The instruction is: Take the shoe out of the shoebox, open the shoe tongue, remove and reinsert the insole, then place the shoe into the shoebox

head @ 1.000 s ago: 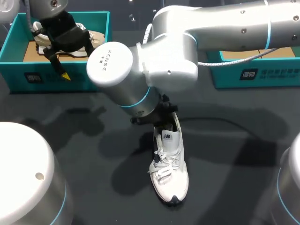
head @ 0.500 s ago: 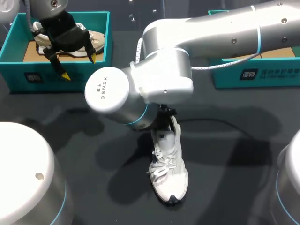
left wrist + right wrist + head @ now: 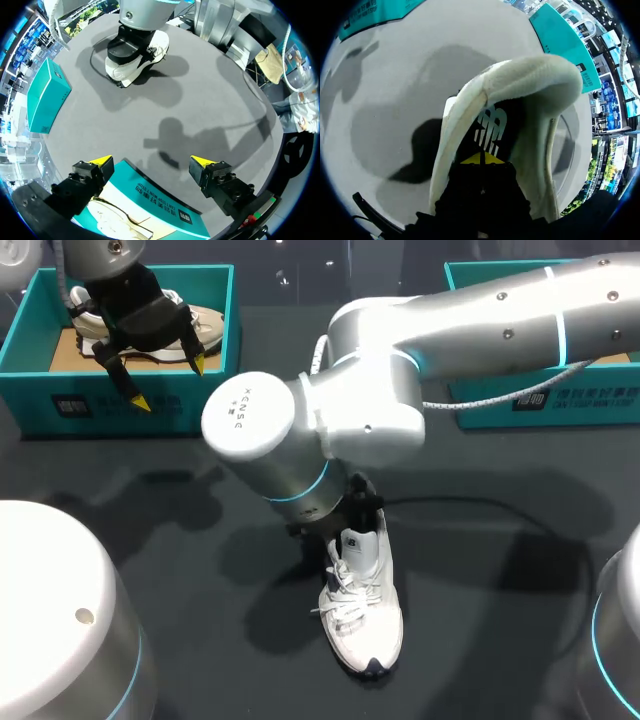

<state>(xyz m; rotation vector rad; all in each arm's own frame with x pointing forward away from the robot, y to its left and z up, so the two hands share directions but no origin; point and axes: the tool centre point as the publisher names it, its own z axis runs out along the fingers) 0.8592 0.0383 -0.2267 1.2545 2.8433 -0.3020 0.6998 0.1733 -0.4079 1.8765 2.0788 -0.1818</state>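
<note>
Right hand [image 3: 481,159] sits inside the collar of the white shoe [image 3: 362,615]; its grip I cannot tell. Under it the shoe stands on the dark bench [image 3: 200,570], white-laced, black inside, toe dark-tipped. Left hand [image 3: 156,161] gapes wide, well apart.

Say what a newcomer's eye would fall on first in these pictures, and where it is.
The big silver right arm bends over mid-table, with the right hand down inside the heel opening of a white shoe on the dark table. At the far left, the left hand hangs open over a teal shoebox holding another shoe.
</note>
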